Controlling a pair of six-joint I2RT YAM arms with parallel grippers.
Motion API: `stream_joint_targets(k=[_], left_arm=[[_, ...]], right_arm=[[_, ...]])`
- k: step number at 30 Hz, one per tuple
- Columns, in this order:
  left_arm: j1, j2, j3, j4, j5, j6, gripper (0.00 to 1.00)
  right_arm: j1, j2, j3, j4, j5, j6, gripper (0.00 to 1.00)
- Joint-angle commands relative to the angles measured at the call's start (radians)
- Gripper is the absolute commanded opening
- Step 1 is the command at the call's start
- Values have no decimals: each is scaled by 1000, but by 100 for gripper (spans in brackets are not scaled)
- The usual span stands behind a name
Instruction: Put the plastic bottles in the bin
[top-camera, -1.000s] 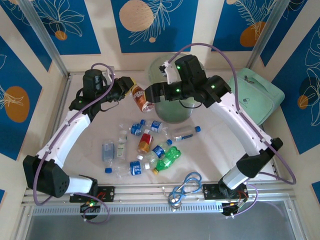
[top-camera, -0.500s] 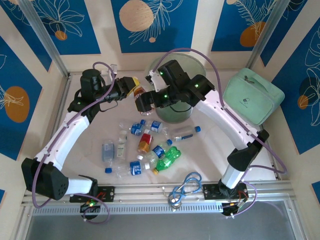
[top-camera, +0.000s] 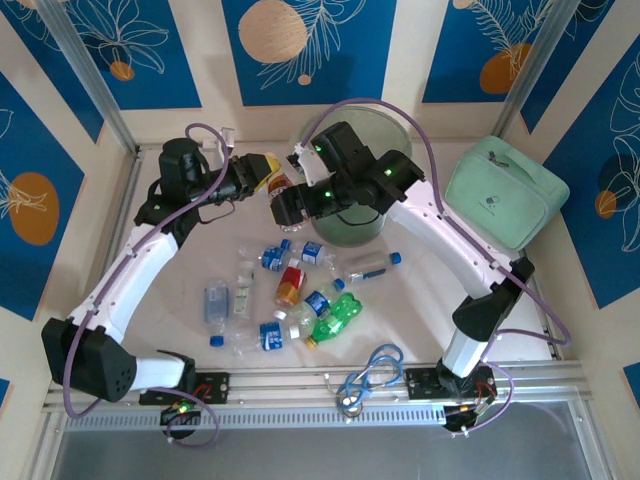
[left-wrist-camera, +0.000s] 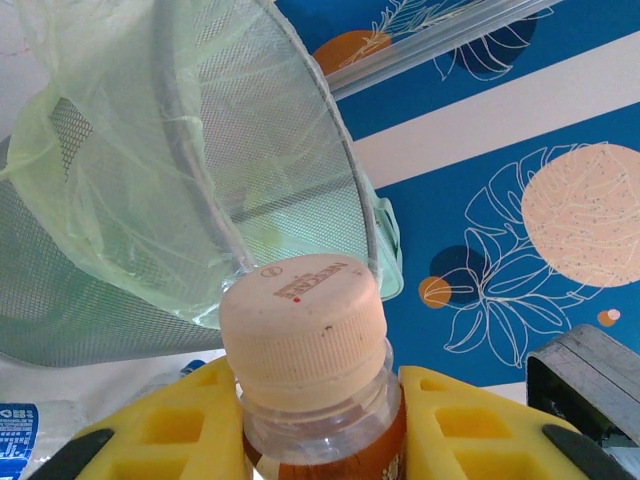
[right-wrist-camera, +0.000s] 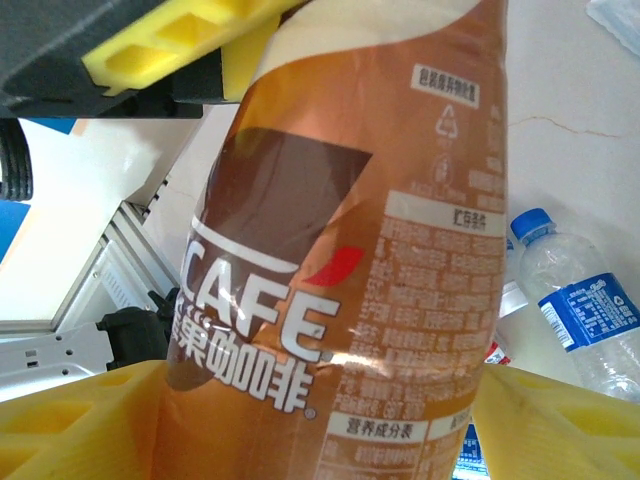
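Bottles (top-camera: 291, 284) lie scattered mid-table; beyond them, left gripper (left-wrist-camera: 318, 425) is clenched on the coffee bottle (right-wrist-camera: 352, 250) neck, right gripper (right-wrist-camera: 322, 425) straddles its body, grip not discernible, bottle just outside the bin (left-wrist-camera: 255, 150) wall.

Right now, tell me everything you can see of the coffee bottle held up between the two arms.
The coffee bottle is clear plastic with a brown-orange CAFE label and a beige screw cap. It is held in the air beside the bin. The left gripper is shut on its neck. The right gripper has its yellow fingers on either side of the body; whether they press it is unclear.
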Motion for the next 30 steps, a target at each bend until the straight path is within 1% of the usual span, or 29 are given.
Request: stream_joint_targets(k=[1, 4, 9, 11, 13, 15, 16, 18, 19, 21, 22, 25, 30], left_arm=[[5, -18, -10, 48, 26, 1, 30], [5, -16, -12, 49, 23, 0, 30], [5, -18, -19, 58, 18, -2, 30], [5, -17, -19, 61, 15, -3, 31], [5, -14, -20, 65, 11, -6, 32], [5, -15, -26, 81, 9, -11, 39], [4, -17, -35, 102, 12, -18, 49], [4, -29, -53, 148, 13, -31, 77], [4, -38, -55, 150, 3, -26, 87], [4, -59, -46, 107, -30, 13, 98], [4, -73, -37, 67, -55, 43, 100], [4, -119, -12, -76, -169, 141, 100], [4, -185, -8, -288, -393, 243, 100]], right_arm=[[11, 18, -4, -7, -22, -4, 78], [12, 17, -9, -4, -17, -4, 75], [10, 9, -21, 6, -16, -5, 63], [11, 5, -25, 11, -14, -6, 59], [8, 2, -27, 15, -14, -5, 59], [6, 0, -27, 19, -14, -5, 57], [5, -2, -27, 21, -14, -5, 55], [0, -6, -27, 28, -16, -6, 55], [-2, -9, -25, 31, -17, -5, 54], [-13, -11, -15, 34, -13, -8, 54], [-20, -10, -6, 34, -10, -8, 54], [-50, -11, 23, 35, -2, -14, 53], [-129, 15, 100, 12, 10, -20, 53]])
